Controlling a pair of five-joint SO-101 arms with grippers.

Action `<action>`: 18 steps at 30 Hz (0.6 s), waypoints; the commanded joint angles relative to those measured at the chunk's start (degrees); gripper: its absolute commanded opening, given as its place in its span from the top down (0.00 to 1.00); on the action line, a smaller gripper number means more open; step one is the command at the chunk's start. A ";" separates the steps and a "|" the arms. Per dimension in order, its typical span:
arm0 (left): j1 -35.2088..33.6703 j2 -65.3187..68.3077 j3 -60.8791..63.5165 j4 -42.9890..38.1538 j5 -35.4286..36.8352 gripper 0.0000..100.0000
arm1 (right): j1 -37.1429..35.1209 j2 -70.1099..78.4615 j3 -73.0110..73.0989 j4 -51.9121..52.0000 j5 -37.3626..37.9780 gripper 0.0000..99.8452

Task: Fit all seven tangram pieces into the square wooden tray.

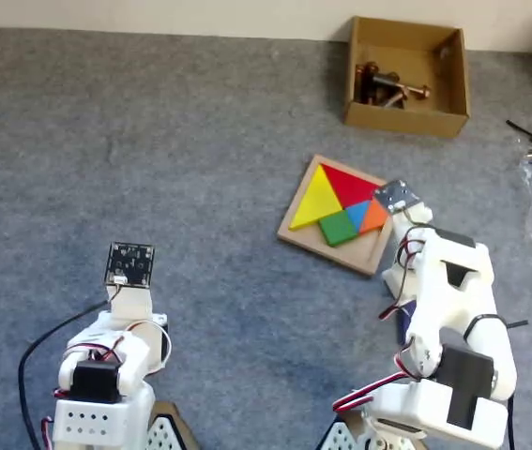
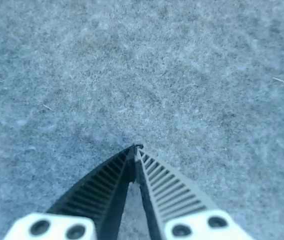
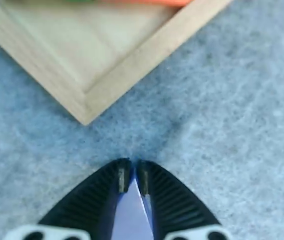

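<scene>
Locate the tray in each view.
High: tray right of centre on the carpet.
Left wrist: carpet under the left gripper.
Right wrist: one corner of the tray, bare wood inside.
Shared landmark: orange piece bordering the bare wood.

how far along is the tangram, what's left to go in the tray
Five pieces sit in the tray: yellow, red, green, blue, orange. The right gripper, beside the tray's bare corner, looks shut on a violet piece. That one and a seventh are left.
</scene>
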 commanded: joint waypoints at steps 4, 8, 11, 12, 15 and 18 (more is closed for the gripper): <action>0.92 -0.40 1.10 -0.18 0.44 0.99 | 0.13 -0.04 -1.27 3.56 -0.62 1.00; 0.92 -0.40 1.10 -0.18 0.44 0.99 | 1.01 -0.04 -3.38 3.65 -0.62 1.00; 0.92 -0.40 1.10 -0.18 0.44 0.99 | 3.47 -0.13 -5.32 3.74 -0.62 1.00; 0.92 -0.40 1.10 -0.18 0.44 0.99 | 4.53 -0.13 -6.55 4.35 -0.62 1.00; 0.92 -0.40 1.10 -0.18 0.44 0.99 | 7.69 -1.98 -11.91 9.71 -0.18 0.99; 0.92 -0.40 1.10 -0.18 0.44 0.99 | 9.54 -5.32 -16.75 15.08 0.44 0.99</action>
